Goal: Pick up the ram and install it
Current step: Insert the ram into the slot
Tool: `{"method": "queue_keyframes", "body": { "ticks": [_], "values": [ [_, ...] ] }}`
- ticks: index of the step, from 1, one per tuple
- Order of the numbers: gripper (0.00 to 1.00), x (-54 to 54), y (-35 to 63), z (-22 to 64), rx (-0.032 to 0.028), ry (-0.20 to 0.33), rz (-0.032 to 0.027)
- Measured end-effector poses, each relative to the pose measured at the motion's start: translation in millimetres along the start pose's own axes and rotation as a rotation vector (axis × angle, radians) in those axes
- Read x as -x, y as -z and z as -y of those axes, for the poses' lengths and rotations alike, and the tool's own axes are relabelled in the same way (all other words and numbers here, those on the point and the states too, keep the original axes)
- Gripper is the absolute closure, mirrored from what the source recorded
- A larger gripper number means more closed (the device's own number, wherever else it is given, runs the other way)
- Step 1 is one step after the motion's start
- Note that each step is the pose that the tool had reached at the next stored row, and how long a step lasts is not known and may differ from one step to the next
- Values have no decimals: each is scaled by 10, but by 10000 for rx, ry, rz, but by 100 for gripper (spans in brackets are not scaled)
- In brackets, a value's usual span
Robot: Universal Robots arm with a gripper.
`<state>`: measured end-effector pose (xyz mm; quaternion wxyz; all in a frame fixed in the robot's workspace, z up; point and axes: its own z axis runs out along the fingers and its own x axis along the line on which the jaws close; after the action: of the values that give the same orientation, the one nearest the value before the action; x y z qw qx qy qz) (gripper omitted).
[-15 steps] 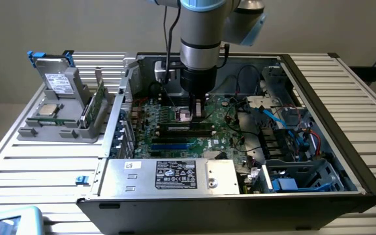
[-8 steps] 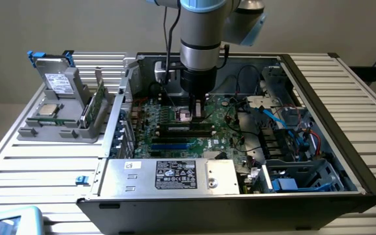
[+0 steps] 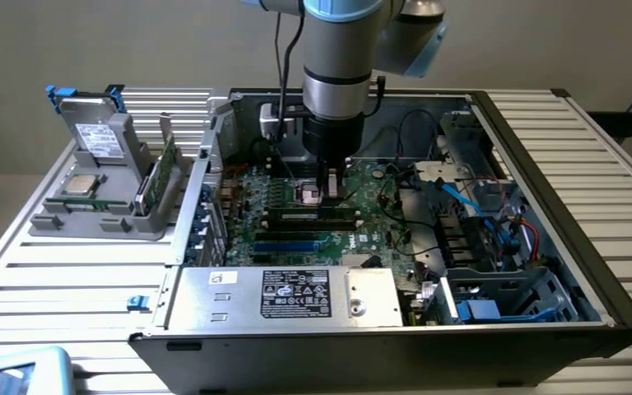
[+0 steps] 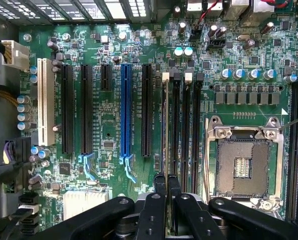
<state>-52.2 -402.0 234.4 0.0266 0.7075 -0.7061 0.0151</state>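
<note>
My gripper [image 3: 332, 188] reaches down into the open computer case [image 3: 579, 271], over the memory slots of the green motherboard [image 4: 108, 125]. Its black fingers [image 4: 160, 182] are shut on the ram [image 4: 165, 130]. The ram shows edge-on as a thin green strip running away from the fingertips. It lies along the slot with the white clip [image 4: 165, 76], beside the other black memory slots [image 4: 195, 130]. I cannot tell whether the ram sits fully down in that slot. The empty processor socket [image 4: 243, 167] lies just beside the slots.
A grey holder [image 3: 75, 224] at the exterior view's left carries a boxy drive [image 3: 99, 136], a square silver chip [image 3: 78, 184] and a green board [image 3: 159, 177]. A metal power-supply box [image 3: 283, 295] fills the case front. Cables and drive cages [image 3: 492, 239] crowd the exterior view's right.
</note>
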Motion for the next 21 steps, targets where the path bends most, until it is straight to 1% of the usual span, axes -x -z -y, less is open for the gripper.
{"method": "queue_keyframes", "body": {
  "ticks": [4,8,10,15,19,21],
  "values": [
    [87,0,-2,1,-19,-1,2],
    [87,0,-4,1,-26,-7,1],
    [87,1,-5,1,-44,-19,3],
    [87,1,-8,-10,-119,-61,2],
    [87,1,-12,-13,-149,-90,3],
    [87,0,-16,-14,-153,-100,4]
  ]
}}
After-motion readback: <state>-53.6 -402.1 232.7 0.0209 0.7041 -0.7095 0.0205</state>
